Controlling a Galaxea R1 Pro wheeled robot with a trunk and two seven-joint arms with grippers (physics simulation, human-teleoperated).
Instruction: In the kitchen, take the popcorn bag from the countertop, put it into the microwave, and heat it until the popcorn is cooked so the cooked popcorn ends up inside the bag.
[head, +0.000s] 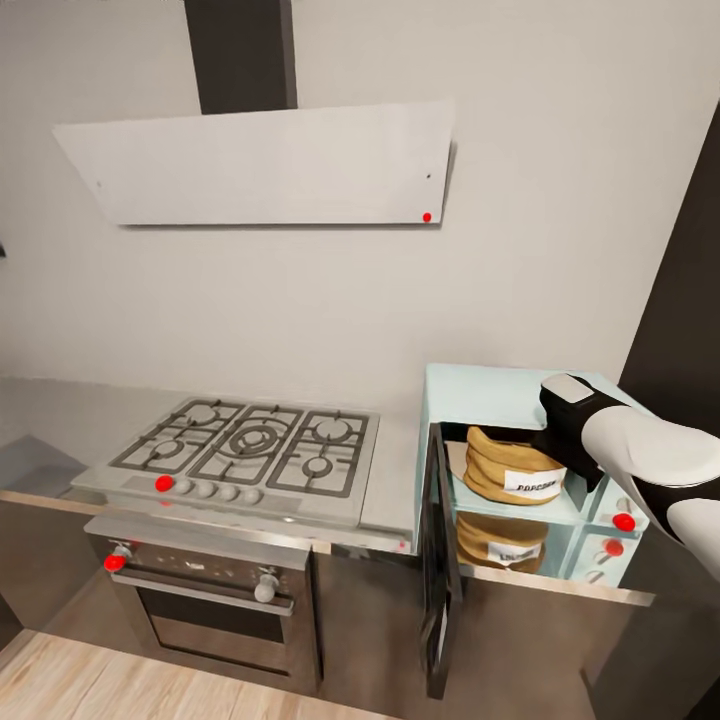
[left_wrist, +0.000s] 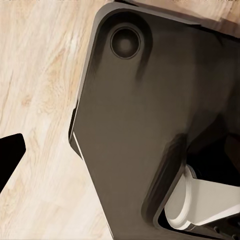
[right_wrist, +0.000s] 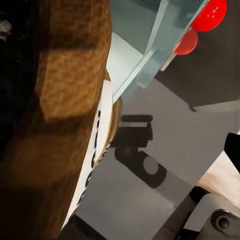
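Right pincer is reaching into the open microwave beside the one popcorn bag inside; can't tell if it's clenched. Right wrist view: bag up close, two red knobs. Left wrist view: floor, robot base.

You face a plain white wall with a flat white extractor hood mounted on it, a dark duct rising above the hood. Below sits a steel gas hob with black grates, set into the grey surface. Under the hob you see a built-in oven with white knobs, flanked by dark cabinets. A tall dark panel stands at the far right. Light wood floor runs along the bottom, and it shows again in your left wrist view.
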